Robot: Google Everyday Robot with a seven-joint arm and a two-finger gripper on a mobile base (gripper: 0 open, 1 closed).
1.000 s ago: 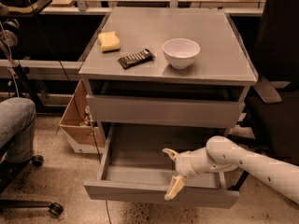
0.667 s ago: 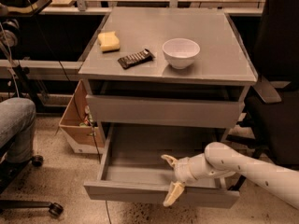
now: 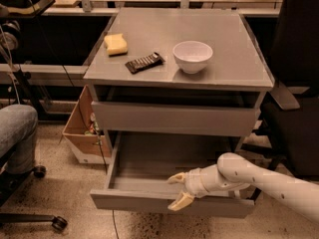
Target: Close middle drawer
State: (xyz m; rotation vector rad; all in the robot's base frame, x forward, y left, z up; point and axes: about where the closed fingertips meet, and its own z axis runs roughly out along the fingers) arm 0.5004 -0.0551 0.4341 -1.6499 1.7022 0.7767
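Item 1, your gripper [image 3: 179, 189]: at 6 o'clock in view, arm entering from 4 o'clock and lying across the drawer's front corner on that side. Fingers spread wide, upper tip over the drawer's inside, lower tip on the outer face of the front panel; contact w/ panel: cannot tell. Item 2, middle drawer [image 3: 144, 201]: stands far open below the cabinet body, grey inside, front panel nearest you. Item 3, upper drawer [image 3: 174, 119]: at 12 o'clock from gripper, slightly ajar. Item 4, cabinet top [image 3: 234, 59]: carries yellow sponge [image 3: 115, 44] at 10 o'clock, dark snack bar [image 3: 144, 62] just beside it, white bowl [image 3: 192, 56] near ctr. Surroundings: cardboard box [image 3: 79, 128] on floor at 9 o'clock, close to cabinet side; black chair [image 3: 299, 83] at 3 o'clock, near the open drawer; seated person's leg in grey jeans [image 3: 15, 133] at 8 o'clock, well apart.
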